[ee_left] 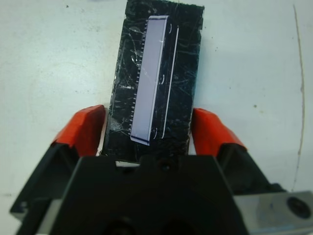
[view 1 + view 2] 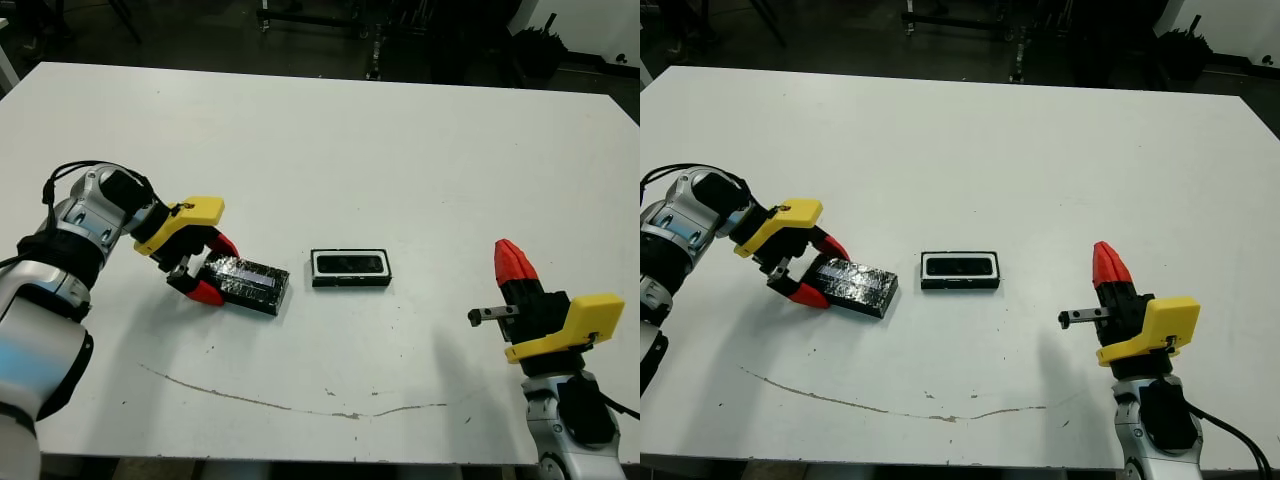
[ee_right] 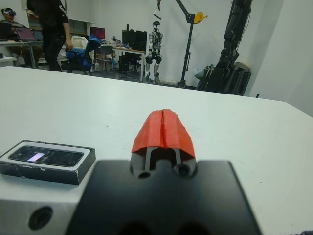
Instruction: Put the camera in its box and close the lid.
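Note:
The lid (image 2: 250, 283), a glossy black slab, lies left of the table's middle. My left gripper (image 2: 216, 268) is closing on its near end, one red finger (image 1: 85, 128) on each long side. The box (image 2: 316, 268) sits at the middle of the table, a little to the right of the lid. The camera (image 2: 352, 264) lies inside its white lining. The right wrist view also shows the box (image 3: 83, 164) with the camera (image 3: 46, 155) in it. My right gripper (image 2: 510, 258) points level and forward at the near right, shut and holding nothing, well clear of the box.
A thin dark scratch line (image 2: 300, 405) runs across the white table (image 2: 350, 130) near its front edge. Beyond the far edge stand equipment and a person (image 3: 49, 29).

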Tool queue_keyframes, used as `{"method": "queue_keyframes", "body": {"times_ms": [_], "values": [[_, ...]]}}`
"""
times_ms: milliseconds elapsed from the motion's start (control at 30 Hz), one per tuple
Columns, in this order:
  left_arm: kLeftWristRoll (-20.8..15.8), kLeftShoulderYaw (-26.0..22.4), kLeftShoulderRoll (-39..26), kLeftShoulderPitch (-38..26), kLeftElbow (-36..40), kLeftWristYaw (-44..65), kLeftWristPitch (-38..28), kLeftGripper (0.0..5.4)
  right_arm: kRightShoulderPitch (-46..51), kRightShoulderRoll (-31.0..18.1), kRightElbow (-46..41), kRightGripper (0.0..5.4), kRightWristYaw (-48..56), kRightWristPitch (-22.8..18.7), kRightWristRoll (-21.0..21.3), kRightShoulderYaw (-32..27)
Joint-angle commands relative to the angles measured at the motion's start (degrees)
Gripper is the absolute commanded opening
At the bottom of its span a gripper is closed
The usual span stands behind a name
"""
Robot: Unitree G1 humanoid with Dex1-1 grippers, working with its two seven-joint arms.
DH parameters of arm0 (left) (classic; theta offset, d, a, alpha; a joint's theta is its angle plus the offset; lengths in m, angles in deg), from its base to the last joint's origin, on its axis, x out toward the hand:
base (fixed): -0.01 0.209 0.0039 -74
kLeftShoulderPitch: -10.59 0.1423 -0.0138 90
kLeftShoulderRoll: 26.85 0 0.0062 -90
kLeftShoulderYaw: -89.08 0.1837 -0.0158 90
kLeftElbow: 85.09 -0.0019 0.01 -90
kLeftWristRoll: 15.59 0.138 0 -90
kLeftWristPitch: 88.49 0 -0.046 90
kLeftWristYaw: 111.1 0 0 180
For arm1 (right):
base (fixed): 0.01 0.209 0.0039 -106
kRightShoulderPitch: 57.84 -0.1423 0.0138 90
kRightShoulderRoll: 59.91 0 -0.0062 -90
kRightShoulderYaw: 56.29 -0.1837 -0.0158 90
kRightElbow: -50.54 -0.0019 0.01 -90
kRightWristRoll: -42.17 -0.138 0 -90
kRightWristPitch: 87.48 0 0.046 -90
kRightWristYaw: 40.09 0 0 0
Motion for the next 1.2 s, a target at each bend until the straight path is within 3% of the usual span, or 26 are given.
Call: {"method": "queue_keyframes", "body": {"times_ms": [33, 400, 633, 800, 867, 1000, 1200], "values": [[1.03, -0.53, -1.05, 0.94, 1.39, 0.11, 0.55, 3.28, -0.1, -0.57, 0.21, 0.0, -0.33, -0.63, -0.31, -0.52], [1.34, -0.14, -1.13, 1.3, 2.91, 0.11, 2.99, 3.16, -0.21, -0.68, 0.32, 0.0, -0.41, -0.4, -0.26, -1.21], [-8.5, -13.37, 0.3, 5.09, 5.36, -2.76, 15.99, 3.16, -0.05, -0.69, 0.2, 0.0, -0.66, -0.89, 0.11, -1.09], [-14.01, -20.08, 2.15, 10.46, 16.53, -9.14, 22.67, 3.16, -0.06, -0.44, 0.42, 0.0, -0.77, -0.82, -0.07, -0.85], [-14.78, -20.78, 2.28, 12.42, 22.62, -12.99, 29.1, 3.16, -0.14, -0.42, 0.74, 0.0, -0.58, -0.49, -0.25, -0.76], [-14.72, -20.01, 2.36, 15.18, 33.84, -20.06, 39.85, 3.16, -0.07, -0.5, 0.84, 0.0, -0.7, -0.56, 0.13, -0.54], [-13.28, -16.34, 2.19, 14.92, 38.07, -21.66, 42.69, 3.16, -0.04, -0.35, 1.15, 0.0, -0.57, 0.05, -0.07, -0.44]]}}
